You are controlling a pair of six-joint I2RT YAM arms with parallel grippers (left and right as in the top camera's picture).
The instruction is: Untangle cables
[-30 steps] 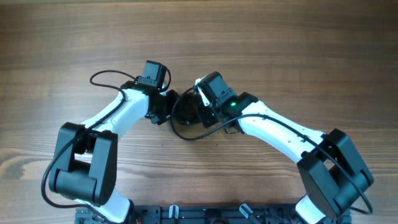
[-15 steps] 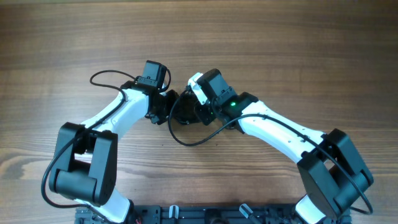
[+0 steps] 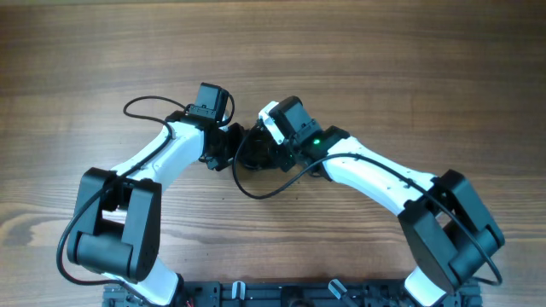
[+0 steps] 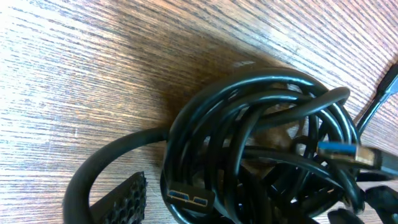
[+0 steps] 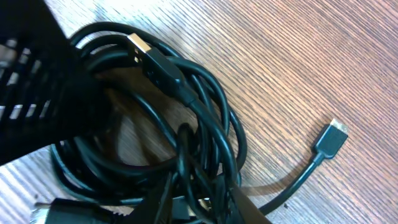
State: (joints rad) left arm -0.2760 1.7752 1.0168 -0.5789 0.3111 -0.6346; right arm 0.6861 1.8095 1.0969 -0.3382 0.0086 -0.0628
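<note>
- A tangled bundle of thin black rubbery cables (image 3: 254,153) lies on the brown wood-grain table (image 3: 384,60), close to its middle, a touch toward 12 o'clock.
- The white-and-black left gripper (image 3: 229,149) sits at the bundle's 9 o'clock, right against it. The white-and-black right gripper (image 3: 275,153) presses in from 3 o'clock.
- From overhead, the right gripper's own cable bows out toward 6 o'clock and curves back up over the right arm.
- In the left wrist view the coils (image 4: 261,143) fill the centre and right of the frame. One ribbed black finger pad (image 4: 121,199) sits at 7 o'clock with a single cable looping round it. Whether this gripper is clenched on anything, I cannot tell.
- A flat blue-lined plug (image 4: 186,198) pokes out at the heap's 6 o'clock. A blue-tongued metal plug (image 4: 345,152) lies at 3 o'clock.
- In the right wrist view a blurred black finger (image 5: 37,81) lies across the heap (image 5: 180,137) at 10 o'clock. Pinching or merely resting on the coils, I cannot tell.
- A gold-tipped rectangular plug (image 5: 138,45) rides on top of the coils at 12 o'clock.
- A small black plug with a silver tip (image 5: 329,140) lies alone on the wood at 3 o'clock, well apart from the heap, and its cord runs back toward 6 o'clock.
</note>
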